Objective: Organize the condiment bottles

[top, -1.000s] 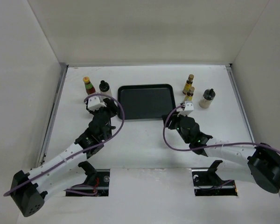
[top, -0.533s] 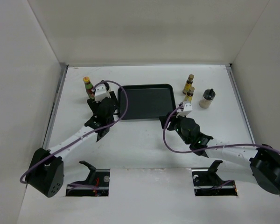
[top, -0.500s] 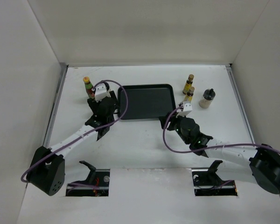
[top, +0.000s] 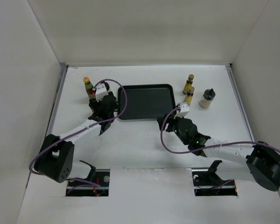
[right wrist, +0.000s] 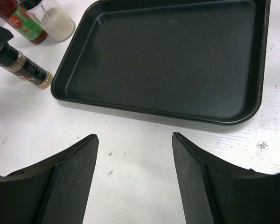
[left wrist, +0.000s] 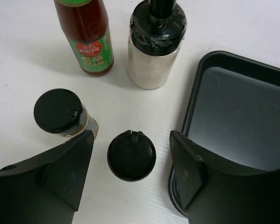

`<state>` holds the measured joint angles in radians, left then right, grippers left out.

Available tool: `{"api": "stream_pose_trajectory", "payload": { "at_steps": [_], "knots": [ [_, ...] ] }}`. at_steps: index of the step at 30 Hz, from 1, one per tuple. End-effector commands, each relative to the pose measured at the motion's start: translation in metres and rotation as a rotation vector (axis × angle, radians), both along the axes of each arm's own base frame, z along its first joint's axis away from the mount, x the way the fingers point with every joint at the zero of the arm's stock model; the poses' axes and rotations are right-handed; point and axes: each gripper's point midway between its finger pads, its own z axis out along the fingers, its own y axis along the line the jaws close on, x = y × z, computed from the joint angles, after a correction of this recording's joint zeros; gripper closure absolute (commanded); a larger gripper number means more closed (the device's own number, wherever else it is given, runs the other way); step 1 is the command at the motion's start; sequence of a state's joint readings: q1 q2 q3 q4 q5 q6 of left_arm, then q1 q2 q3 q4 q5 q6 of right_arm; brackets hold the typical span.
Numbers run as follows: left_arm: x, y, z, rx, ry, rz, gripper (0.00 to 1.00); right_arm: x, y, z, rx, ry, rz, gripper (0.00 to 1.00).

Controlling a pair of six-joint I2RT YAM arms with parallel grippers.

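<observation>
In the left wrist view my left gripper (left wrist: 130,138) is open and straddles a short dark jar (left wrist: 131,155) seen from above, without touching it. A second dark jar (left wrist: 59,112) stands just left of the left finger. Behind them stand the red bottle with green label (left wrist: 87,39) and a white black-capped bottle (left wrist: 156,48). In the top view my left gripper (top: 100,101) hides the jars; the red bottle (top: 87,84) shows beside it. Two amber bottles (top: 189,83) (top: 189,94) and another white bottle (top: 207,98) stand right of the tray. My right gripper (right wrist: 134,137) is open and empty.
The flat black tray (top: 144,110) lies at centre back; its left rim (left wrist: 192,100) is just beside my left gripper's right finger. Its near rim (right wrist: 154,116) lies just ahead of my right gripper (top: 167,120). White walls enclose the table.
My left arm has reached forward to the far-left bottles and now sits over the dark jars, hiding the white bottle in the top view. My right gripper has edged left along the tray's near edge.
</observation>
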<state>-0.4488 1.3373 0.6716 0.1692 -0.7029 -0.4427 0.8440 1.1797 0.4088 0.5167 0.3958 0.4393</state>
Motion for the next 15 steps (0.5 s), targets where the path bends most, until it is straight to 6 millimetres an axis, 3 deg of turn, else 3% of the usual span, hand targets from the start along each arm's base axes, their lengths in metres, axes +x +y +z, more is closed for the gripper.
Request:
{"api": "stream_pose_trajectory", "payload": {
  "at_steps": [1,6,10,12,15],
  "knots": [
    [0.012,-0.001,0.011,-0.050,-0.051,0.020,0.37,0.005,0.006,0.026,0.044,-0.064,-0.003,0.29],
    [0.013,-0.004,0.000,-0.055,-0.027,0.011,0.43,0.005,0.002,0.026,0.039,-0.072,-0.022,0.28],
    [0.017,-0.005,-0.002,-0.054,-0.019,0.006,0.64,0.005,0.001,0.030,0.042,-0.083,-0.029,0.28],
    [0.014,-0.008,0.008,-0.065,-0.048,0.001,0.71,0.005,0.000,0.028,0.036,-0.079,-0.028,0.28],
    [0.009,-0.015,0.044,-0.089,-0.136,-0.020,0.73,0.005,0.000,0.032,0.043,-0.089,-0.028,0.27]
  ]
}}
